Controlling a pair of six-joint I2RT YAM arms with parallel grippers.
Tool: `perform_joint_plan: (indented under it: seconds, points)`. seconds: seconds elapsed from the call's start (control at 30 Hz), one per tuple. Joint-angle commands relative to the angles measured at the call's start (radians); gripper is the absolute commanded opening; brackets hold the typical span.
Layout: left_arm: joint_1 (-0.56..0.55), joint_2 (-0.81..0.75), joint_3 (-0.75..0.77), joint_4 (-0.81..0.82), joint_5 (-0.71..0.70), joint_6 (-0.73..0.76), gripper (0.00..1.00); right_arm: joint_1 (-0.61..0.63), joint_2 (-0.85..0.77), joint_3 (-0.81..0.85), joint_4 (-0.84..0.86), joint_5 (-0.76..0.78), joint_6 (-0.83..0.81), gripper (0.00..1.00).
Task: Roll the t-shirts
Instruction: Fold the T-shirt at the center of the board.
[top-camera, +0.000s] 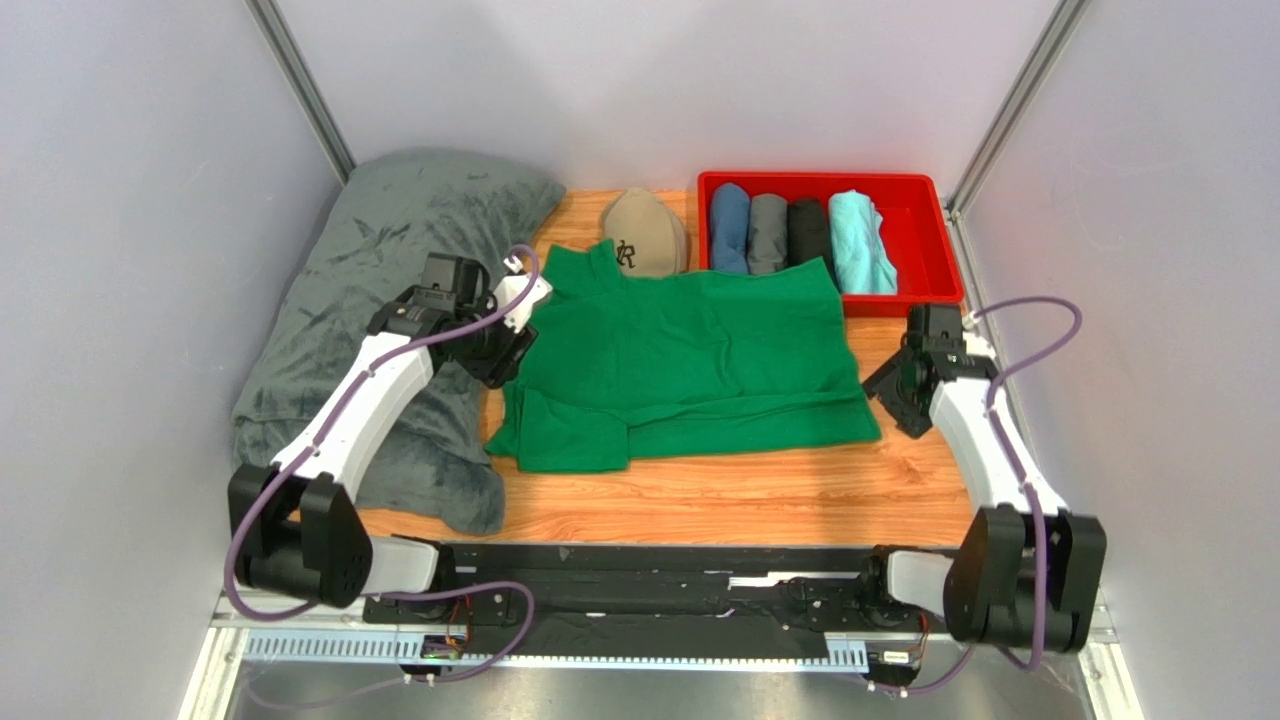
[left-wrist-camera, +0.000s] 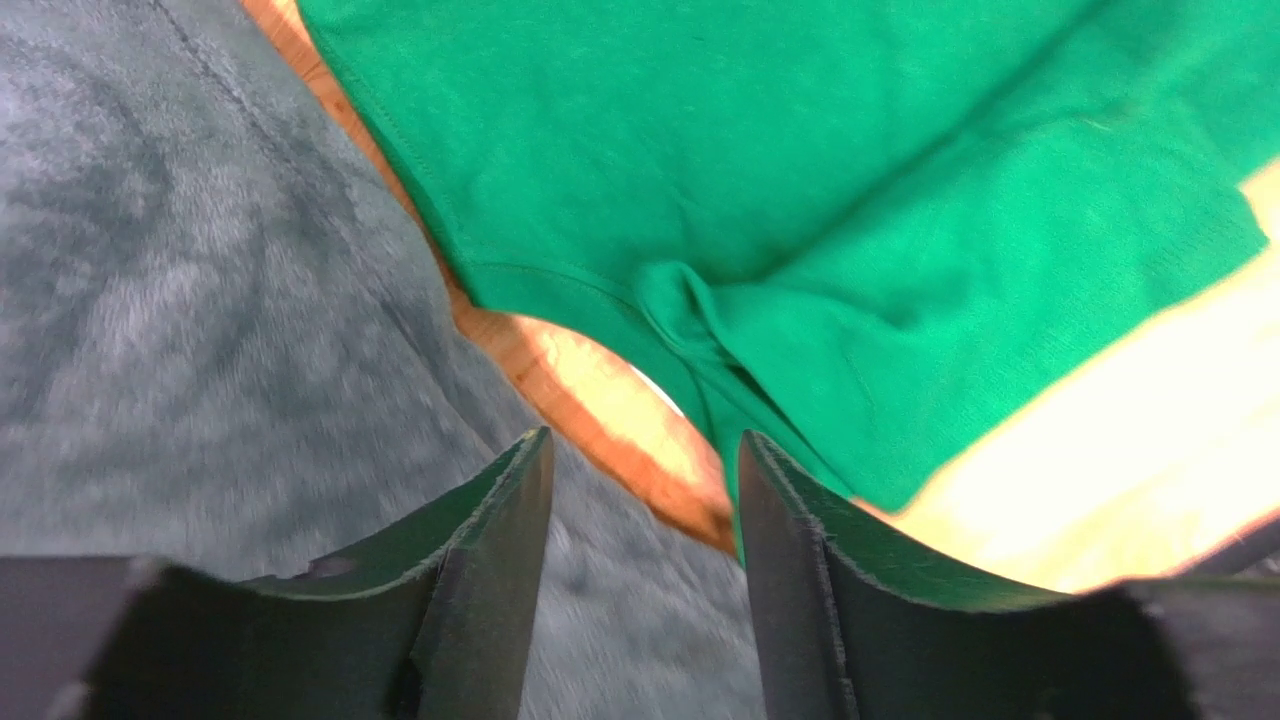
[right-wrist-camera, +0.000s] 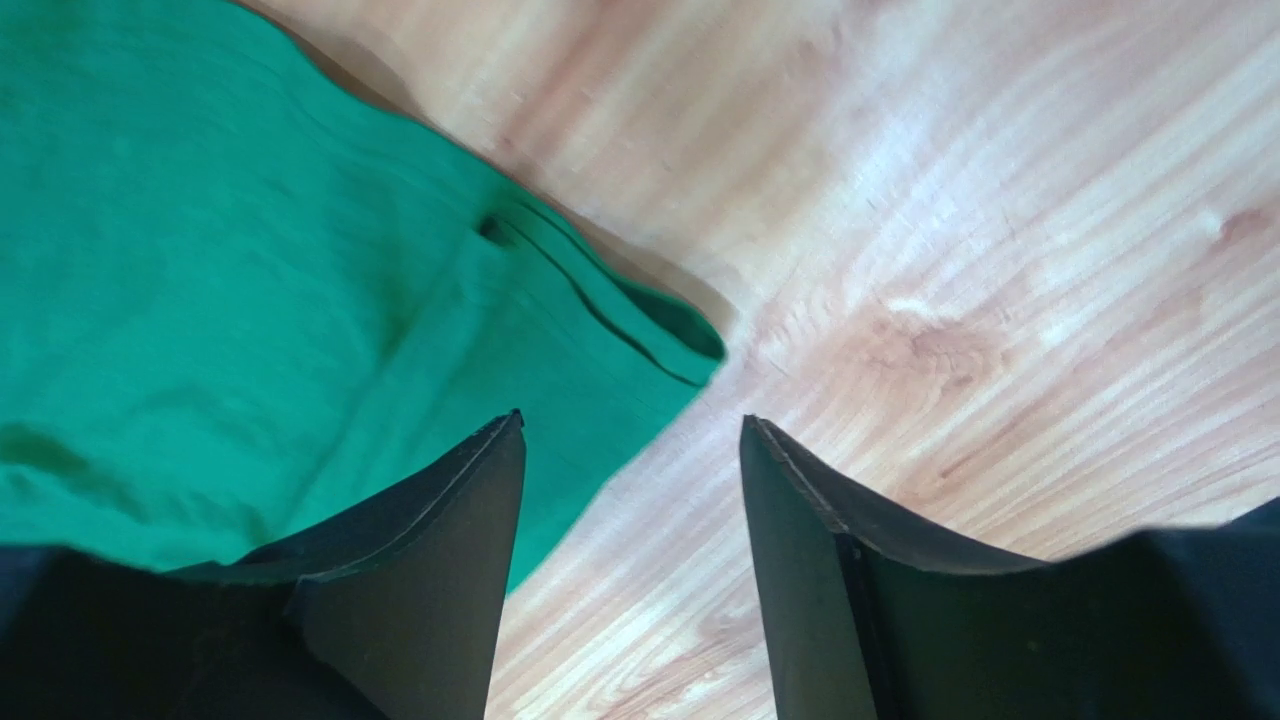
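Note:
A bright green t-shirt lies folded lengthwise on the wooden table, sleeve end to the left. My left gripper stands open at its left edge, over the seam between the shirt and the grey blanket; nothing is between its fingers. My right gripper is open at the shirt's right edge, with bare wood between its fingers and the green hem just left of them. Several rolled t-shirts, blue, grey, black and turquoise, lie in the red tray.
A big dark-grey plush blanket fills the left side, under the left arm. A tan cap sits behind the green shirt, next to the red tray. Light walls close in on both sides.

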Motion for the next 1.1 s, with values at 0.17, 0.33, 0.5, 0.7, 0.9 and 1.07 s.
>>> perform_joint_plan:
  seconds: [0.17, 0.33, 0.5, 0.7, 0.9, 1.07]
  points:
    - [-0.007, -0.094, -0.115, -0.122, 0.028, 0.183, 0.50, 0.001, -0.135, -0.238, 0.087, -0.062, 0.092, 0.53]
    - [-0.007, -0.065, -0.172, -0.082, 0.032, 0.220, 0.49, 0.001, -0.103, -0.255, 0.121, -0.075, 0.095, 0.51]
    - [-0.007, -0.006, -0.192, -0.047, 0.069, 0.236, 0.52, 0.001, -0.083, -0.263, 0.149, -0.071, 0.090, 0.51]
    - [-0.007, 0.069, -0.213, -0.011, 0.075, 0.250, 0.56, 0.001, -0.053, -0.269, 0.175, -0.072, 0.093, 0.51]
    - [-0.007, 0.123, -0.252, 0.050, 0.069, 0.243, 0.53, 0.001, -0.040, -0.269, 0.195, -0.074, 0.095, 0.46]
    - [-0.007, 0.153, -0.278, 0.100, 0.062, 0.237, 0.47, 0.001, -0.032, -0.267, 0.198, -0.063, 0.096, 0.36]
